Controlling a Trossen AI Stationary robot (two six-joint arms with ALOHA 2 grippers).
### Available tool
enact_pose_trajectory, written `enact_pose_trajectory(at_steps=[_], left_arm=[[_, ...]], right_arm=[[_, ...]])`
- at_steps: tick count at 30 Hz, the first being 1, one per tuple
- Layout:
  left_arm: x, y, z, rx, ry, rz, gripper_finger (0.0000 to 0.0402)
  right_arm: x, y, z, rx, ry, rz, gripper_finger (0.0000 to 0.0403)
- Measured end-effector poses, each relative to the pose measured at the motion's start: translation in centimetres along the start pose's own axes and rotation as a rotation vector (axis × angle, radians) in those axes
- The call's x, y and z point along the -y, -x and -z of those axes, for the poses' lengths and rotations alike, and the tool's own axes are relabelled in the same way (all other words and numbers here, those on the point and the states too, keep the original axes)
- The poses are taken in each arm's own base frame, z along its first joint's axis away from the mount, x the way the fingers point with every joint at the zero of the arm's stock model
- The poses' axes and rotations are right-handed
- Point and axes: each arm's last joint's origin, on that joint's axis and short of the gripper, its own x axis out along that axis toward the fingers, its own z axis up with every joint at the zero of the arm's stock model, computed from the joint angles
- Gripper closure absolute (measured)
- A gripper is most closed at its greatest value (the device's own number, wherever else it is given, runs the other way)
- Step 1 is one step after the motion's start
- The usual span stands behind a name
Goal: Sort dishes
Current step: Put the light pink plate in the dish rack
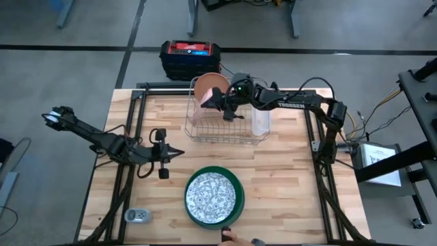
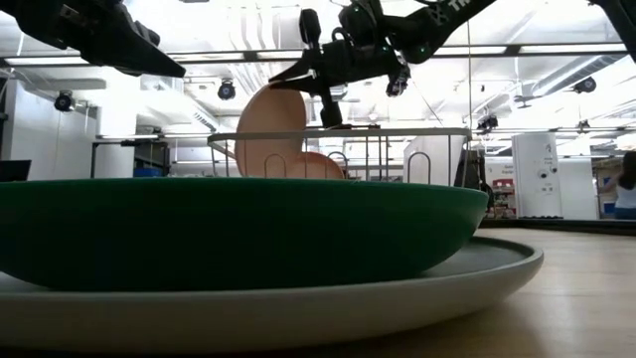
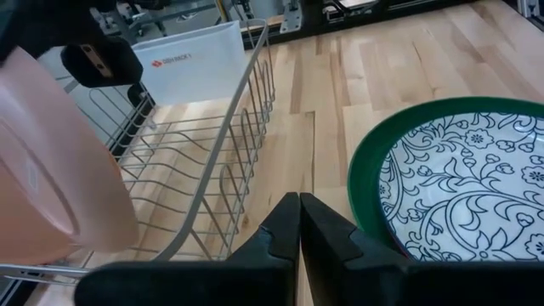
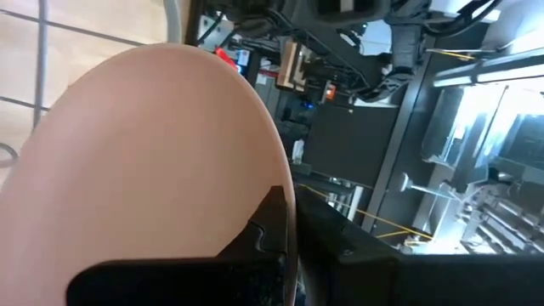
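A terracotta-pink plate (image 1: pixel 209 87) stands on edge at the left end of the silver wire rack (image 1: pixel 225 126). My right gripper (image 1: pixel 214 102) is shut on it. A second pink shape (image 2: pixel 316 166) shows lower in the rack. At the near edge, a dark green plate (image 1: pixel 235 183) holds a patterned plate (image 1: pixel 214 198). The low view shows them stacked on a pale grey plate (image 2: pixel 497 267). My left gripper (image 3: pixel 299 212) is shut and empty, above the table left of that stack. My right gripper pinches the pink plate's upper rim (image 4: pixel 285 183) between its two fingers, one finger (image 4: pixel 270 223) on the plate's face and the other behind it. The fingers come from the table's right, slanting down. The plate stands tilted on edge, its lower part inside the rack.
A clear plastic tub (image 1: pixel 261 121) stands against the rack's right end. A small grey object (image 1: pixel 136 215) lies at the near left. A black and red box (image 1: pixel 190 57) sits beyond the far edge. A person's hand (image 1: pixel 229 236) shows at the near edge.
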Motion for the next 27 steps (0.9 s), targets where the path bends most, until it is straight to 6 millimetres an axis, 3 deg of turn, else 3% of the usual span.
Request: enact_pose_trajectory(at_steps=[12,15,27], left_arm=[[0.0,0.0,0.0,0.002,0.002,0.0,0.0401],[0.0,0.0,0.0,0.002,0.002,0.0,0.0401],[0.0,0.0,0.0,0.003,-0.009,0.0,0.0401]], right_arm=[[0.0,0.0,0.0,0.0,0.007,0.0,0.0403],[0.0,0.0,0.0,-0.001,0.083,0.004,0.0403],[2.3,0.2,0.5,0.061,0.16,0.004,0.0403]])
